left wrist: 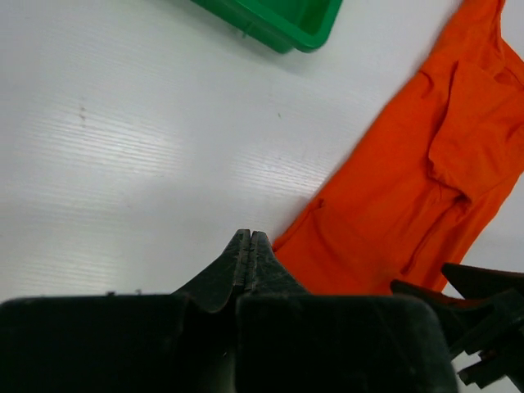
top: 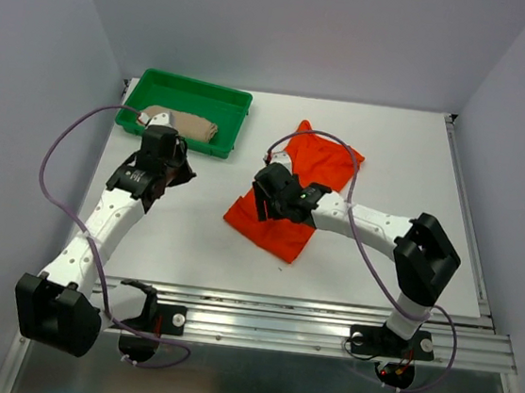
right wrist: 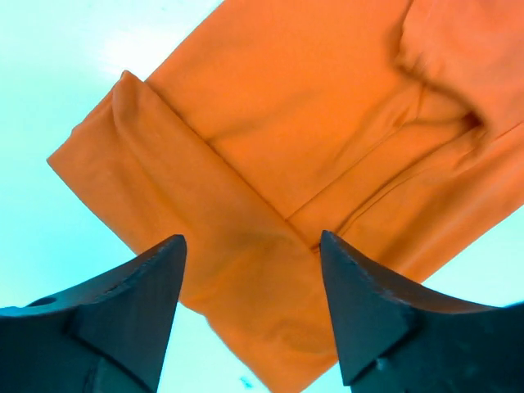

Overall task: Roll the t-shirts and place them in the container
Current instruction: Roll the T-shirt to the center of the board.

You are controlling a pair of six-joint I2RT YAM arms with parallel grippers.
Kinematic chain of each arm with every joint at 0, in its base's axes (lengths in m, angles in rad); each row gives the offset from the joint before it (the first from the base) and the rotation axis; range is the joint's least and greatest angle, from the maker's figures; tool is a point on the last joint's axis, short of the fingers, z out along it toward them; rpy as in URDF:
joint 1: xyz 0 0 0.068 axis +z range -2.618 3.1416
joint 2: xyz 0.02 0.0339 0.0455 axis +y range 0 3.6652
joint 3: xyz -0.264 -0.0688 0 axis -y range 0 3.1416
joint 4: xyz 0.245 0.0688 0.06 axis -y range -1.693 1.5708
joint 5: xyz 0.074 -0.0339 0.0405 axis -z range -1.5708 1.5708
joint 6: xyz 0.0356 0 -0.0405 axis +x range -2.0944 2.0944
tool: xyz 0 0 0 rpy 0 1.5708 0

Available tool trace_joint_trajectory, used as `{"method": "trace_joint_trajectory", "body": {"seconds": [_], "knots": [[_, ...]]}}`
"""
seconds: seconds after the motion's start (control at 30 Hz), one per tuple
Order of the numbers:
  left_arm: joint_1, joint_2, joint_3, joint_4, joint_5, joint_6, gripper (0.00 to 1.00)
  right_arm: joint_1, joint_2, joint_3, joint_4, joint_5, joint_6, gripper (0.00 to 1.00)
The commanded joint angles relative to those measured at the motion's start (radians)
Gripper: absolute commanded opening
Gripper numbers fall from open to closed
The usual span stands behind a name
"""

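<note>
1. The tray (top: 199, 85) sits on the desk (top: 192, 236), in its far left corner.
2. In the tray lies one t-shirt (top: 183, 125).
3. The other t-shirt (top: 328, 166) lies on the desk, right of the tray and nearer, about mid-desk.

The white counter (top: 201, 237) fills the middle of the top view, its surface matte and finely ribbed. A green plastic tray (top: 236, 122) sits on it in the upper left of the frame, close to the far edge. The orange-red t-shirt (top: 328, 161) lies flat on the counter just right of centre, running diagonally from upper right to lower left, apart from the tray. Its lower end is folded over into a flat band. A metal rail (top: 305, 320) borders the counter along the bottom.
</note>
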Motion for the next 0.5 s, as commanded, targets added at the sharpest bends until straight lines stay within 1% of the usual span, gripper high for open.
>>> {"method": "trace_joint_trajectory", "body": {"seconds": [0.0, 0.1, 0.17, 0.37, 0.47], "knots": [[0.092, -0.038, 0.059, -0.043, 0.030, 0.052, 0.00, 0.086, -0.010, 0.030, -0.058, 0.151, -0.247, 0.75], [0.129, -0.035, 0.064, -0.055, 0.053, 0.053, 0.00, 0.147, -0.003, 0.005, -0.031, 0.209, -0.324, 0.79], [0.158, -0.033, 0.061, -0.061, 0.061, 0.053, 0.00, 0.174, 0.002, -0.004, -0.015, 0.250, -0.373, 0.80], [0.192, -0.049, 0.036, -0.060, 0.073, 0.053, 0.00, 0.243, 0.022, -0.036, 0.054, 0.252, -0.442, 0.83], [0.193, -0.052, 0.027, -0.057, 0.087, 0.049, 0.00, 0.243, 0.042, -0.052, 0.083, 0.223, -0.460, 0.83]]}}
